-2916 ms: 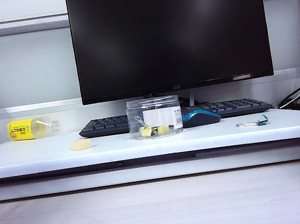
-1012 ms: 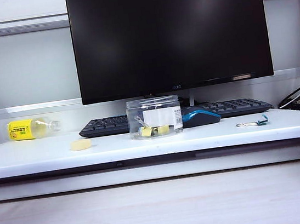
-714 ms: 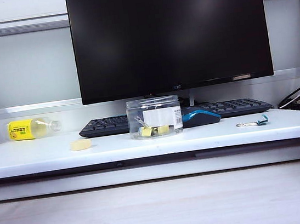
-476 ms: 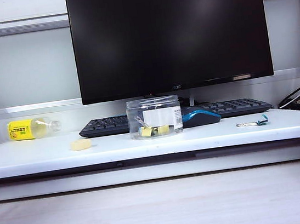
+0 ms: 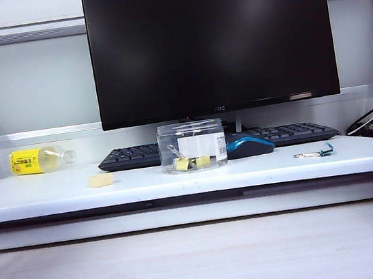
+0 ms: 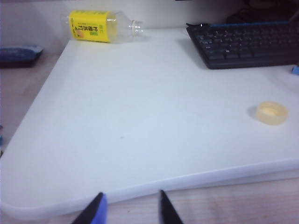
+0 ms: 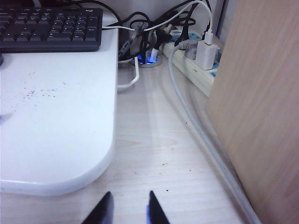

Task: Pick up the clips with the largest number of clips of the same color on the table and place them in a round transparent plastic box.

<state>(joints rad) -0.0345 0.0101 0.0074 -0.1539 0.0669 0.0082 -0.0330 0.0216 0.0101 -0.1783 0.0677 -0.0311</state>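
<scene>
The two small pale-yellow binder clips (image 5: 191,162) are already seen inside the round transparent plastic box (image 5: 192,146), mid-frame in the exterior view, so the job looks pretty much done. The left gripper (image 6: 129,211) is parted with nothing held, low in its wrist view; the right gripper (image 7: 127,208) is parted too, narrower, nothing held. Nothing more seems needed, maybe just parking.

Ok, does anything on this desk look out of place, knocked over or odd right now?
One thing: the yellow-labelled bottle lies on its side at the back left of the white board, cap missing, nothing spilled. The left claw and right claw hang empty, jaws apart, off the front edge, touching nothing.
</scene>
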